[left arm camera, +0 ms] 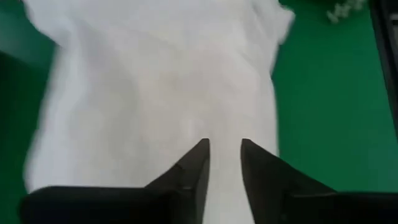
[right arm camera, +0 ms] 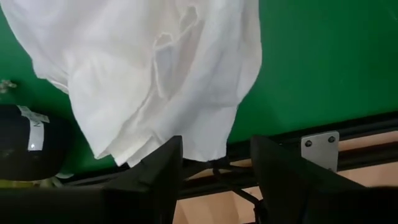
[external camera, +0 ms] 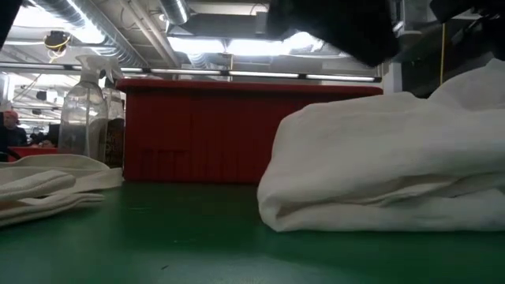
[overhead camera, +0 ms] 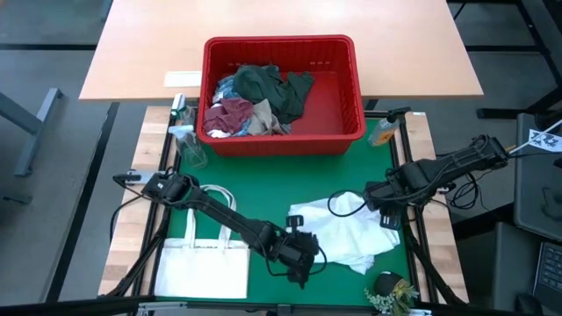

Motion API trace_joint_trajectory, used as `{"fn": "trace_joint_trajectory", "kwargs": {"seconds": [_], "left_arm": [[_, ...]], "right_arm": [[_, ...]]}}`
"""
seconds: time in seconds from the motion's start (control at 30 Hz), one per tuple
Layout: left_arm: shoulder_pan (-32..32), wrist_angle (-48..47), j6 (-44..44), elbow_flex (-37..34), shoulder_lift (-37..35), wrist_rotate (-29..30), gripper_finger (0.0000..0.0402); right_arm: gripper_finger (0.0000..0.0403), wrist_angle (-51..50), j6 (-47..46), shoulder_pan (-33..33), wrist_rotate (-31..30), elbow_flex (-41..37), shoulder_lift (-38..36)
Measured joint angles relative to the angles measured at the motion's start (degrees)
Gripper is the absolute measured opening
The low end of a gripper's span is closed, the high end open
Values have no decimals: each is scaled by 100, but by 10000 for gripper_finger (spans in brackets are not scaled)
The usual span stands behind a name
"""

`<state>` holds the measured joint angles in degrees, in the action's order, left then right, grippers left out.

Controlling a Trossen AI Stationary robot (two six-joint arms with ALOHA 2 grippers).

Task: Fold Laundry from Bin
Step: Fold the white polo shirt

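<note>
A white garment (overhead camera: 342,235) lies crumpled and partly folded on the green mat, its underside resting on the mat (external camera: 379,158). My left gripper (overhead camera: 300,263) hovers at its near left edge, fingers open over the cloth (left arm camera: 224,149), with nothing between them. My right gripper (overhead camera: 386,211) hangs above the garment's right side, pointing down. It is open (right arm camera: 217,162), with the cloth (right arm camera: 155,68) below it. The red bin (overhead camera: 351,123) stands at the mat's far edge. It holds dark green (overhead camera: 268,86), maroon (overhead camera: 230,114) and other laundry.
A flat white tote bag (overhead camera: 206,263) lies on the mat's near left. A clear spray bottle (overhead camera: 186,145) stands left of the bin, and a small orange bottle (overhead camera: 382,132) right of it. A dark round object with a sprig (overhead camera: 391,290) sits at the near right corner.
</note>
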<state>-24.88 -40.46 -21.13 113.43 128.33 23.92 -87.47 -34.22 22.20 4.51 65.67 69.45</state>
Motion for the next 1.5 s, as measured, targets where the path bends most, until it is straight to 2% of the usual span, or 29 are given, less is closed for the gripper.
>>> {"fn": "trace_joint_trajectory", "kwargs": {"seconds": [0.23, 0.47, 0.57, 0.8, 0.93, 1.27, 1.37, 1.5], "left_arm": [[302, 60, 481, 181, 0, 470, 153], [682, 26, 394, 183, 0, 446, 178], [857, 30, 330, 183, 0, 197, 180], [1186, 32, 324, 183, 0, -808, 180], [1295, 36, 326, 183, 0, -996, 180], [1461, -222, 326, 185, -4, -1042, 180], [1525, -570, 348, 187, -48, -1332, 180], [1593, -923, 326, 192, -63, -1779, 180]], "right_arm": [[191, -164, 311, -11, -89, 0, 4], [191, -268, 321, -11, -214, 0, -31], [191, -241, 410, -11, -203, 0, -59], [191, -254, 621, -11, -201, 2, -395], [191, -257, 612, -11, -228, 2, -618], [191, 458, 616, -11, -1552, 4, -665], [191, 769, 722, -11, -1712, -43, -606], [191, 1000, 985, -11, -1623, -313, -541]]}}
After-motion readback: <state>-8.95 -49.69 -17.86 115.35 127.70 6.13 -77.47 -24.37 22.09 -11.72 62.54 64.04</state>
